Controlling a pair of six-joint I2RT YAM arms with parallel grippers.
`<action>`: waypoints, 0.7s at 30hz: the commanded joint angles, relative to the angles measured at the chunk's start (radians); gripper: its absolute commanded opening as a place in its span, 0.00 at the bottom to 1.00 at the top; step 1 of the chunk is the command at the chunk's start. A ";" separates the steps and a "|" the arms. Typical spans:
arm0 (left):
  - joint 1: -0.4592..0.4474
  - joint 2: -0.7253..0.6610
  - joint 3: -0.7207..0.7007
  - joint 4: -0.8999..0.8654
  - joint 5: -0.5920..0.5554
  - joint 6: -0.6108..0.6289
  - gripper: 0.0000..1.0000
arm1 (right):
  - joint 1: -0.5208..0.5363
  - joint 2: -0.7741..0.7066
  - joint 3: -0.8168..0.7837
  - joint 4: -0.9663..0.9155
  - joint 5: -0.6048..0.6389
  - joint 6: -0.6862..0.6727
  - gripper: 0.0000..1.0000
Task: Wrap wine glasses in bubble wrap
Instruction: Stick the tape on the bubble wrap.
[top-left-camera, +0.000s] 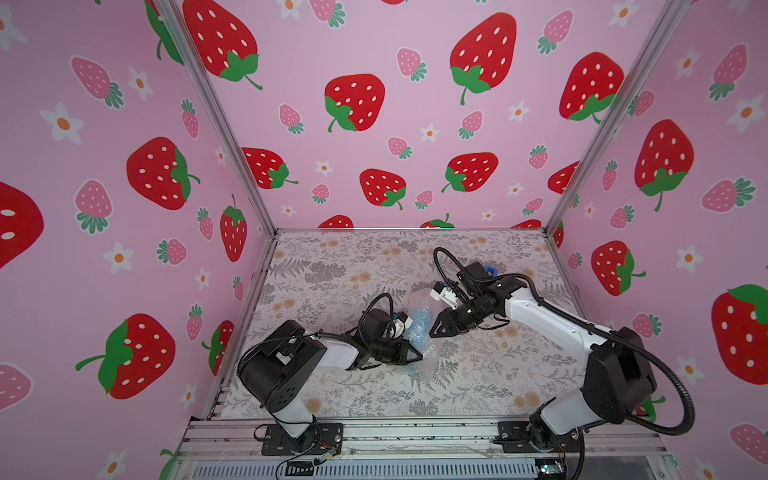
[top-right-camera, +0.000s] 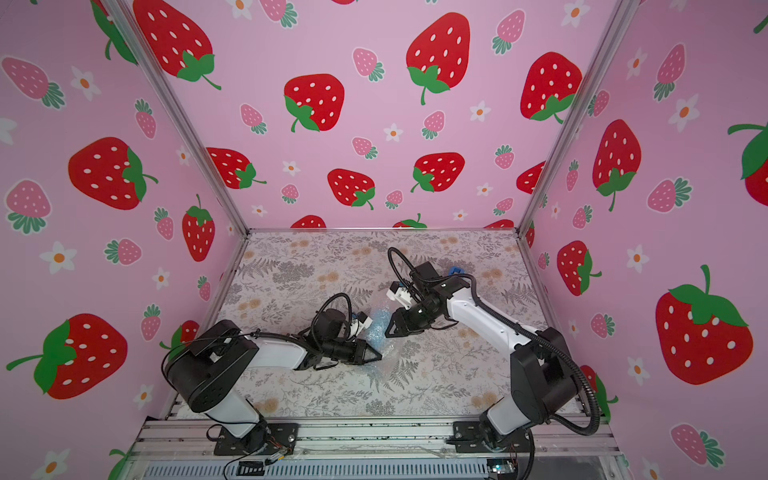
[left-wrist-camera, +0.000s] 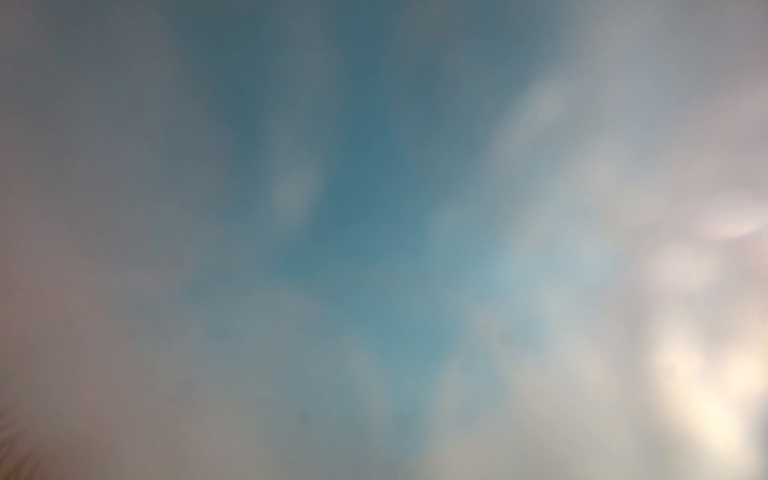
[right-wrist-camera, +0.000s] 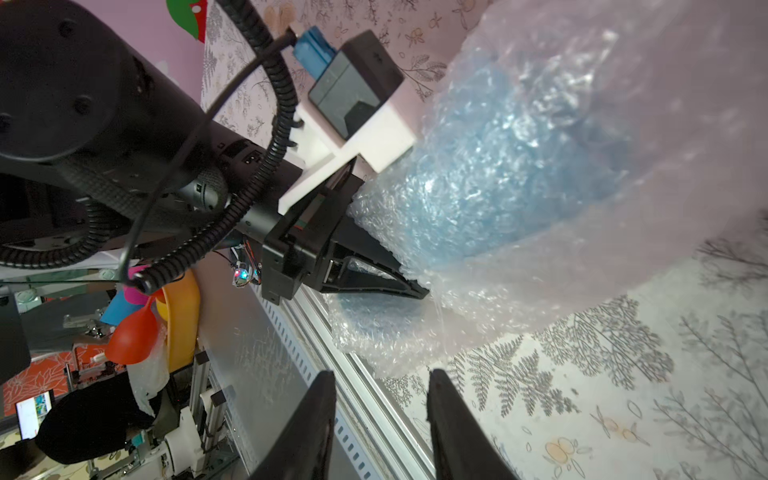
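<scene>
While the left gripper (top-left-camera: 417, 356) has the plastic pinched, I'd say the trick for this fold is a low, firm pinch so the bubble wrap (top-left-camera: 424, 297) can't spring open. The other claw should go for a free flap, not the cup itself.

In both top views the goblet (top-left-camera: 417, 326) sits bundled just past the left gripper's tips, blue showing through the sheet. The right gripper (top-left-camera: 433, 329) is just beyond it, on the opposite side from the left gripper. The left forearm runs low and nearly flat over the table (top-left-camera: 332, 270); the right arm reaches in and angles down.

Left wrist view is all blue-grey blur, too close to tell anything.

Right wrist view: the left gripper (right-wrist-camera: 415, 286) is clamped on a fold of wrap, seemingly between the goblet's bowl (right-wrist-camera: 498, 166) and foot. The right gripper (right-wrist-camera: 380, 376) has its jaws parted with nothing between them, short of the sheet's edge.
</scene>
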 joint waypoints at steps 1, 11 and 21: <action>-0.003 0.000 0.008 -0.003 0.018 0.023 0.00 | 0.036 0.016 -0.019 0.141 -0.073 0.014 0.35; -0.003 -0.027 0.012 -0.029 0.016 0.029 0.00 | 0.046 0.121 -0.010 0.260 -0.027 0.064 0.26; -0.003 -0.029 0.013 -0.036 0.013 0.033 0.00 | 0.046 0.196 -0.002 0.294 0.002 0.087 0.26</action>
